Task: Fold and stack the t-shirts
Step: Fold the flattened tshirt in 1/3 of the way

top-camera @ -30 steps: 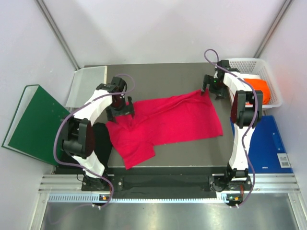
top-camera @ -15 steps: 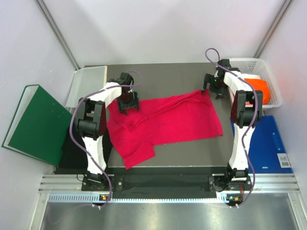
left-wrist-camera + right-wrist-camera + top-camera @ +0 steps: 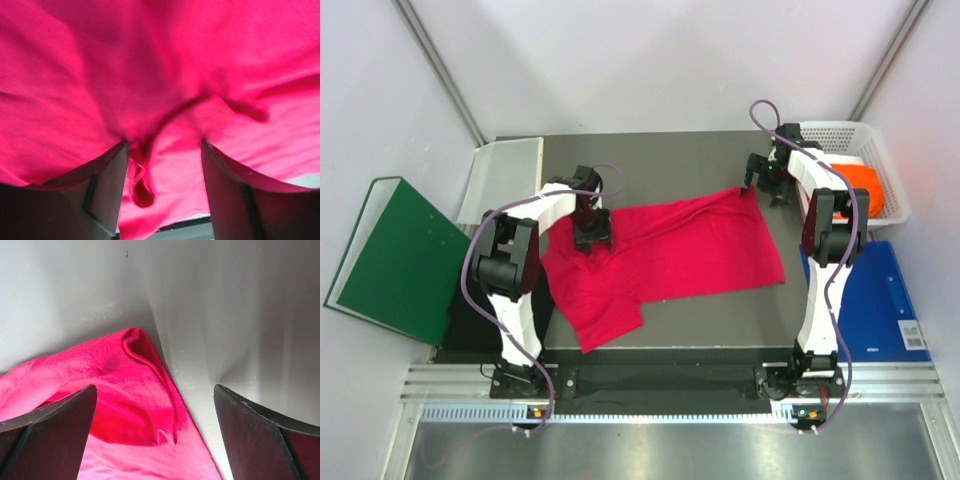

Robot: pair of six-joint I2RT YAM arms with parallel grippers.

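The crimson-pink t-shirt [image 3: 670, 250] lies spread and wrinkled on the dark table [image 3: 650, 160], with its left part bunched. My left gripper [image 3: 592, 236] is down on the shirt's upper left part. In the left wrist view it [image 3: 165, 145] is open, with a small fold of pink cloth [image 3: 142, 185] between the fingers [image 3: 107, 192]. My right gripper [image 3: 766, 186] is open over the shirt's far right corner [image 3: 135, 365], and that corner lies between its fingertips [image 3: 65, 415]. The orange t-shirt [image 3: 860, 185] sits in the basket. A black cloth [image 3: 525, 290] shows at the table's left edge.
A white basket [image 3: 840, 135] stands at the far right. A blue board [image 3: 870, 300] lies right of the table. A dark green binder [image 3: 390, 255] lies on the left, with a pale flat tray [image 3: 505, 170] behind it.
My left gripper has moved right and down, from the shirt's left edge onto the pink cloth. The right arm has barely moved.
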